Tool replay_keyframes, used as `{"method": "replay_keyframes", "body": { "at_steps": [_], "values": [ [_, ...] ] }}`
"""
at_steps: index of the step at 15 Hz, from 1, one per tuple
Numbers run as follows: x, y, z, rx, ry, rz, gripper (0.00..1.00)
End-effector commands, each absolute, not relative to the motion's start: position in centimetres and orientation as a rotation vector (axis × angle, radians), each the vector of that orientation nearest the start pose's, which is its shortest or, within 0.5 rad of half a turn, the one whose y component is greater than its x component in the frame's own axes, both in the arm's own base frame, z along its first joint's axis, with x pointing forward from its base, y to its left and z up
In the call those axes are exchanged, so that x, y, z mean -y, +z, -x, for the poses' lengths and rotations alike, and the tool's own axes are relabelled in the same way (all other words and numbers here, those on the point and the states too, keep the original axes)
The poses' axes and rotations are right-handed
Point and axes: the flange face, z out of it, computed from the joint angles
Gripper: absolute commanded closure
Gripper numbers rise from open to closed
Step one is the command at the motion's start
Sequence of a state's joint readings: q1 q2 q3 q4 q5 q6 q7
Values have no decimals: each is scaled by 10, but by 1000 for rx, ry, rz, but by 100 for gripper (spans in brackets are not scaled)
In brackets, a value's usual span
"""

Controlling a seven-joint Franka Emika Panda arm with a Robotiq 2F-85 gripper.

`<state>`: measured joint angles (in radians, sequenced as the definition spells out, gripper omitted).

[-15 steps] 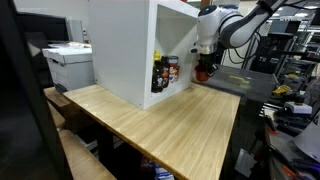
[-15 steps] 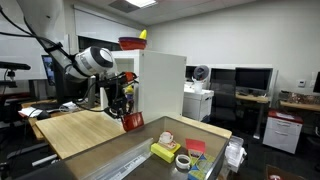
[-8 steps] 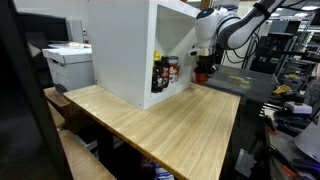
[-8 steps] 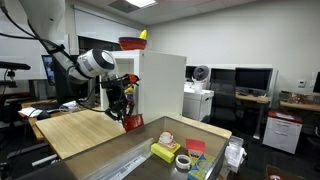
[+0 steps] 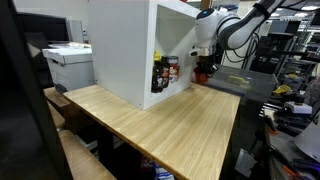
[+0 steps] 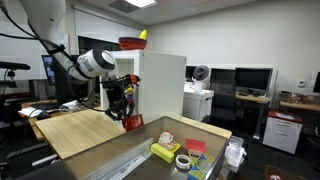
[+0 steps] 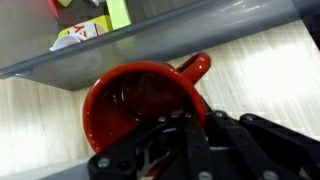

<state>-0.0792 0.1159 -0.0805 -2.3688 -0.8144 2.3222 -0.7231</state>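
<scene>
My gripper [image 7: 185,125] is shut on the rim of a red mug [image 7: 135,100] and holds it above the wooden table [image 7: 270,70]. The mug's handle points up and to the right in the wrist view. In an exterior view the mug [image 6: 132,121] hangs tilted under the gripper [image 6: 124,105], beside the open front of a white cabinet [image 6: 160,80]. In an exterior view the gripper [image 5: 205,62] and the mug [image 5: 204,72] are at the far end of the table, right of the cabinet [image 5: 130,50].
Jars and bottles [image 5: 165,74] stand inside the cabinet. A grey tray [image 6: 190,150] next to the table holds a yellow box, tape roll and small items. A red bowl [image 6: 131,43] sits on top of the cabinet. A pale box [image 5: 68,65] stands behind the table.
</scene>
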Motion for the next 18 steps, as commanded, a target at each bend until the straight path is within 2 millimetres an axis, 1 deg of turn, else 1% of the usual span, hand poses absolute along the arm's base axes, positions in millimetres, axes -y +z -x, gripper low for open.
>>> {"method": "replay_keyframes", "body": {
  "at_steps": [1,3,4,18],
  "values": [
    [89,270,-496,2060,631,2846,98],
    [91,271,-497,2040,645,2905,98],
    [92,268,-484,1969,680,2904,94],
    [93,268,-484,1980,687,2904,94]
  ]
}}
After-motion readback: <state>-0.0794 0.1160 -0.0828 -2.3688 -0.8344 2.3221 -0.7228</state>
